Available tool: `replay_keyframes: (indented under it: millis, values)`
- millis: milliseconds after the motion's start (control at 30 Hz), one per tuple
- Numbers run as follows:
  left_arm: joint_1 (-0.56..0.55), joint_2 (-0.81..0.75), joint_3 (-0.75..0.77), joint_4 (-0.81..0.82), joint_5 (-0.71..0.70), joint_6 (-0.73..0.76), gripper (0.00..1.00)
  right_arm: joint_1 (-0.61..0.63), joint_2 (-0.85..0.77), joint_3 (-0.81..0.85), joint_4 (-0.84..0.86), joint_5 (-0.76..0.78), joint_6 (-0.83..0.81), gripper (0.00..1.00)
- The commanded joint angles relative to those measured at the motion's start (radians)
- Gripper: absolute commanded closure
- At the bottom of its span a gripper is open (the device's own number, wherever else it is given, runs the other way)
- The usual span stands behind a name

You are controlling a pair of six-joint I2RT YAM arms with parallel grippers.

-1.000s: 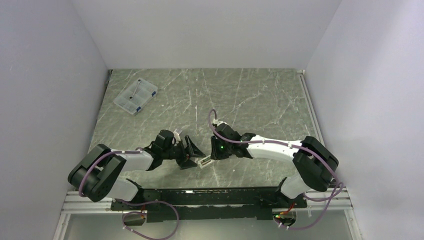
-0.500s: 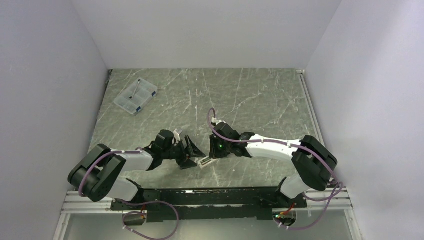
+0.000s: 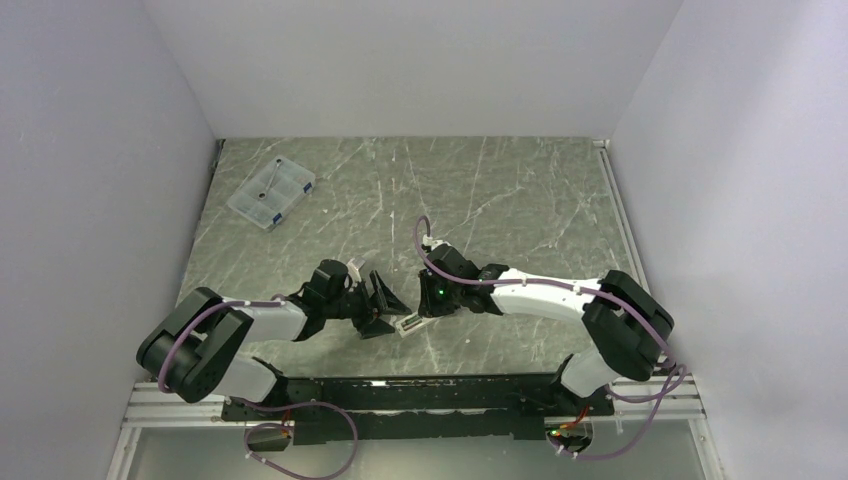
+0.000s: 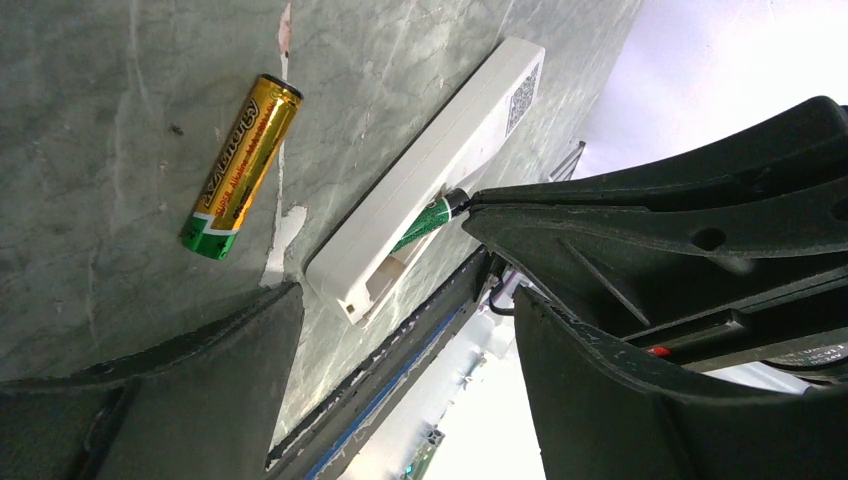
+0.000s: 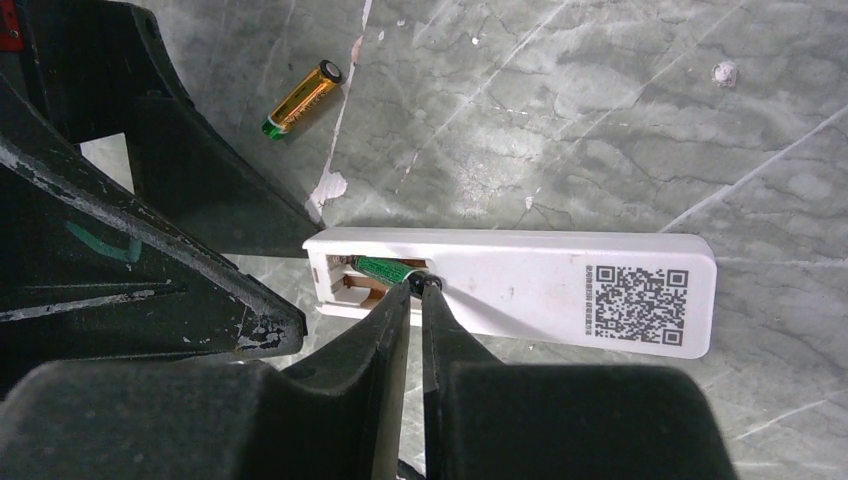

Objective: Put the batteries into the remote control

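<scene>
White remote control (image 5: 520, 285) lies face down on the bench (image 3: 500, 190), with a QR code (image 5: 636, 304) on its back. Since a second ago the right arm has moved slightly toward it, and its fingers have come closer together. The right end effector (image 5: 418, 285), now narrow, pinches the end of the green battery (image 5: 383, 268), which sits slanted in the open compartment (image 5: 345, 280). The gold battery (image 5: 303, 98) lies apart on the bench. The left end effector (image 4: 408, 295) stands wide beside the remote. The clear box (image 3: 271, 192) is far away; its contents are too small to tell.
</scene>
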Motion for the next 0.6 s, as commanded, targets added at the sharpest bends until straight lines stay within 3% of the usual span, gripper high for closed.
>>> replay_keyframes:
  millis: [0, 567]
  values:
    - [-0.005, 0.011, 0.008, 0.006, -0.005, 0.011, 0.17, -0.003, 0.01, 0.034, 0.046, -0.023, -0.012, 0.89]
    - [-0.004, 0.023, 0.025, -0.005, -0.003, 0.027, 0.19, -0.002, 0.026, 0.024, 0.081, -0.07, 0.003, 0.91]
